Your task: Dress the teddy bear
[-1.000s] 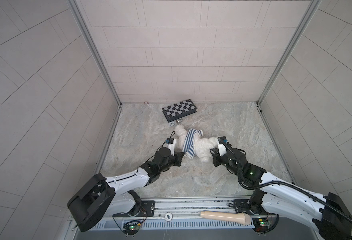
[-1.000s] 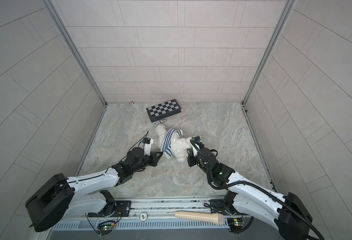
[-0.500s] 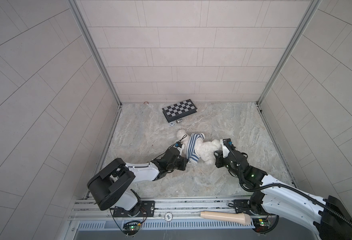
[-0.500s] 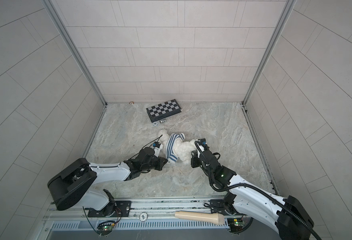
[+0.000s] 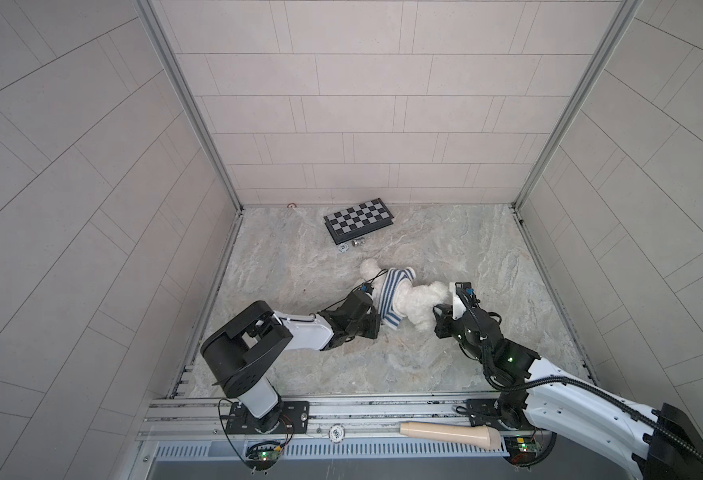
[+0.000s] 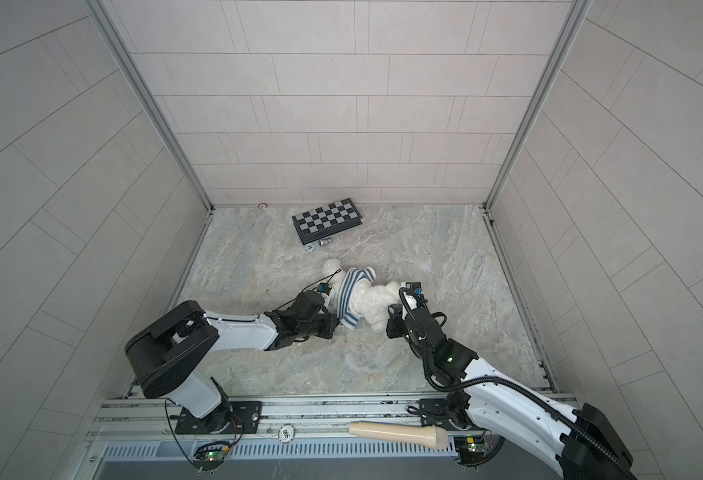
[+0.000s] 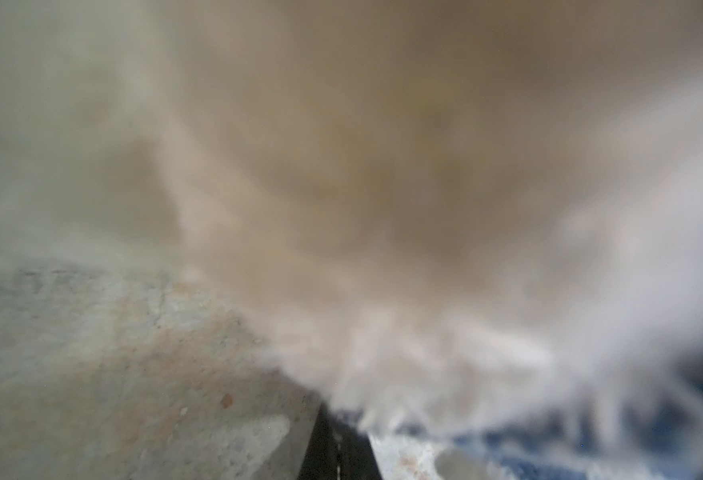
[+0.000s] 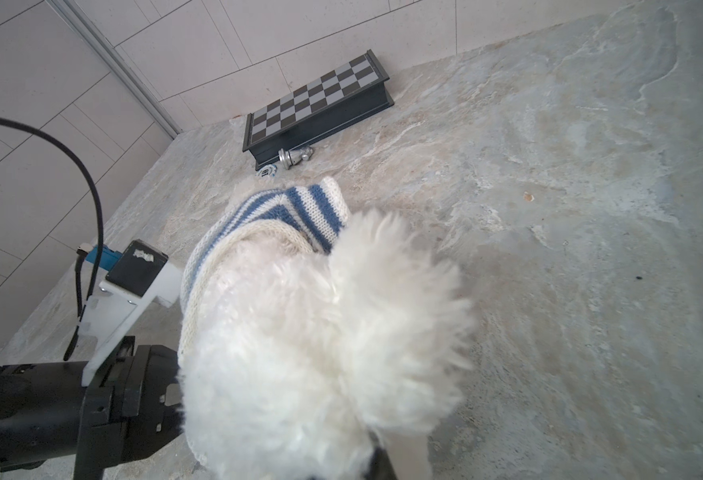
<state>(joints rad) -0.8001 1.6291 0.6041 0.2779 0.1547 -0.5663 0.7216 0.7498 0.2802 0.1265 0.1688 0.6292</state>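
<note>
Midway across the marbled tabletop (image 5: 487,257), the teddy bear (image 5: 420,299) lies between both arms, a striped shirt (image 5: 391,295) bunched around its upper body. The left gripper (image 5: 376,325) has its fingers pressed together on the shirt's lower hem, while the right gripper (image 5: 437,311) pinches the fluffy limb nearest it. A chessboard (image 5: 358,218) sits well apart, near the back wall.

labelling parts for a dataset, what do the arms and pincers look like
The left arm and right arm are white-shelled links with black joints. The left pincer and right pincer are black, each carrying a white bracket. A black ribbed cable runs along the right arm.
</note>
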